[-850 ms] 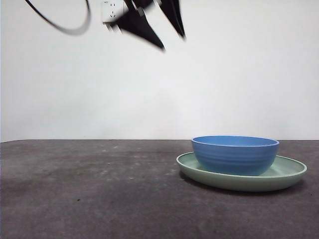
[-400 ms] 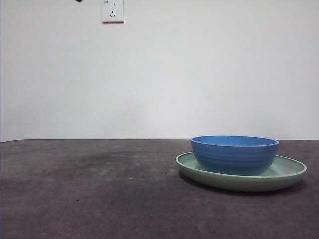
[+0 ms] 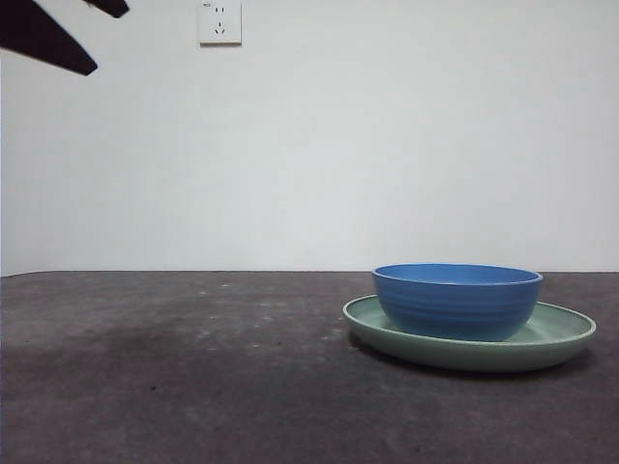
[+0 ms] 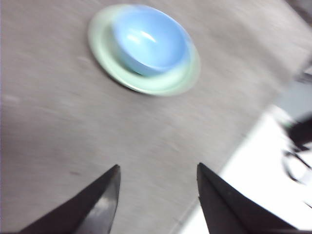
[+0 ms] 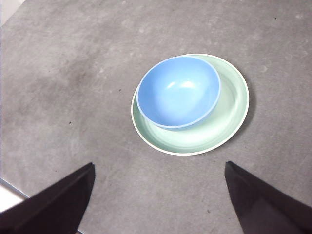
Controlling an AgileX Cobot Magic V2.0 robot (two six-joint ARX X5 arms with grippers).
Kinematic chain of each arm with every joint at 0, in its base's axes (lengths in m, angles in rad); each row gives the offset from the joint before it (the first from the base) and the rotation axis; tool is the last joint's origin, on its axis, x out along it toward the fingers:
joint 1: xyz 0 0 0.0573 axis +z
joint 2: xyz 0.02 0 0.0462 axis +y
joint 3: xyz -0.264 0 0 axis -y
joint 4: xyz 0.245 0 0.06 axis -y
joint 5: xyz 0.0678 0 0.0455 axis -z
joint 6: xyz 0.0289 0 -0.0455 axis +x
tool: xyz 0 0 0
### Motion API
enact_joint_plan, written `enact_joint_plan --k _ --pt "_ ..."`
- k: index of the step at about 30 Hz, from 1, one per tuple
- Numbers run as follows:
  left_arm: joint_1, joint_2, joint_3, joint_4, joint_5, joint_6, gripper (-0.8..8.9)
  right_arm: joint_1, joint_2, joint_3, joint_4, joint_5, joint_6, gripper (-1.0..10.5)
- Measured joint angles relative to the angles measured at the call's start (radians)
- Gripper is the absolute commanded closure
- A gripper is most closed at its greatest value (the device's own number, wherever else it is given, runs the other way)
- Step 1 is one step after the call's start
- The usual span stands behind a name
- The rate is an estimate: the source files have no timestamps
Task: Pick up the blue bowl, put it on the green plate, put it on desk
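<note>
Bowl (image 3: 456, 302) sits on unmarked green plate (image 3: 561, 333), no writing.

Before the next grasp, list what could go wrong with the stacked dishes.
1. The blue bowl sits off-centre in the green plate, against one side of its rim; a grip there might catch the plate too.
2. Both look glossy, so the bowl could slip from the jaws or drag the plate across the desk.
3. Both grippers, left and right, hang open well above it; a misaligned descent could knock the bowl.
</note>
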State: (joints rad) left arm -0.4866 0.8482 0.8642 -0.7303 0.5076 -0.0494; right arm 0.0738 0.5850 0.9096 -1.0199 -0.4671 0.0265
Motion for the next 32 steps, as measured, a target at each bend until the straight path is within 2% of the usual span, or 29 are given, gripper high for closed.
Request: enact_joint_plan --k 5,16,23,32 --pt "0.0 -0.013 -0.004 0.009 0.068 0.007 5.66 0.0 0.0 0.0 0.0 0.0 0.0 5.2" --pt "0.0 -0.013 -0.004 0.009 0.069 0.007 5.65 0.0 0.0 0.0 -0.002 0.008 0.016 5.2" --pt "0.0 -0.013 -0.004 0.008 0.069 0.007 5.65 0.001 0.068 0.0 -0.001 0.263 0.109 5.2" --pt "0.0 -0.013 -0.004 0.005 0.069 0.007 5.65 -0.001 0.316 0.0 0.159 0.283 0.121 5.2"
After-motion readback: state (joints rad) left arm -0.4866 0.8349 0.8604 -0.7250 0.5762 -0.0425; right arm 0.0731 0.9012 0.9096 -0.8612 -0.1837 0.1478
